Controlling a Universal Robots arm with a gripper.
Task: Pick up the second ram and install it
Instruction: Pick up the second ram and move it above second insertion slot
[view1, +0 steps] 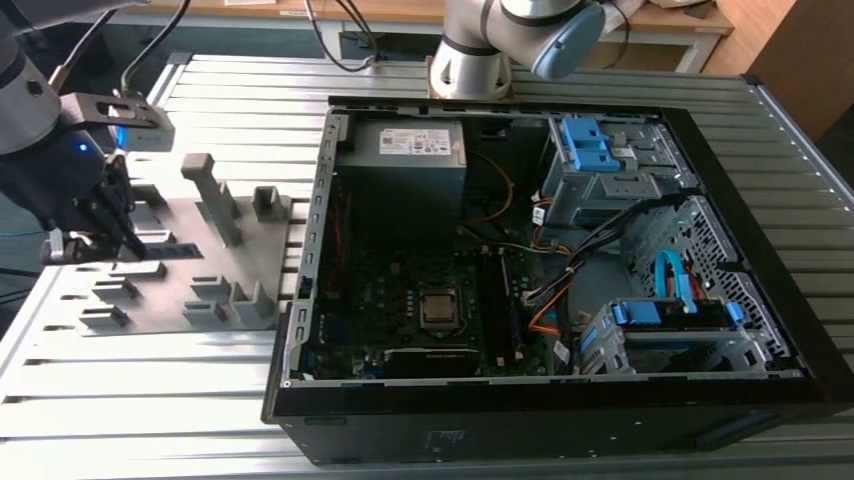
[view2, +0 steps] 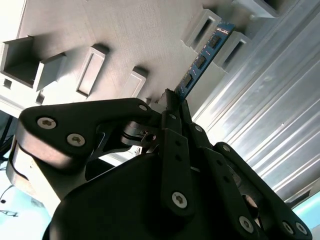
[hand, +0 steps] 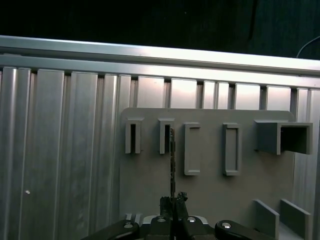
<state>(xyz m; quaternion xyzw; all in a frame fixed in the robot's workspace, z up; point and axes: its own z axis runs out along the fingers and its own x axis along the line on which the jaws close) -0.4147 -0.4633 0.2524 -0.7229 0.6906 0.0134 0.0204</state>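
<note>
open computer case (view1: 534, 432) | grey slotted tray (view1: 163, 290) | ribbed metal table (view1: 134, 400)

In the second wrist view, the near end of the second ram (view2: 200, 62) was hidden inside the clamped pincer (view2: 172, 102). In the exterior view, the arm (view1: 47, 170) covered part of the grey holder plate (view1: 200, 290), and the computer case (view1: 561, 440) ran off the exterior view's right.

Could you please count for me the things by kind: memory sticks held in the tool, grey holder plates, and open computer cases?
second ram in the tool: 1
grey holder plate: 1
open computer case: 1
Total: 3
</note>
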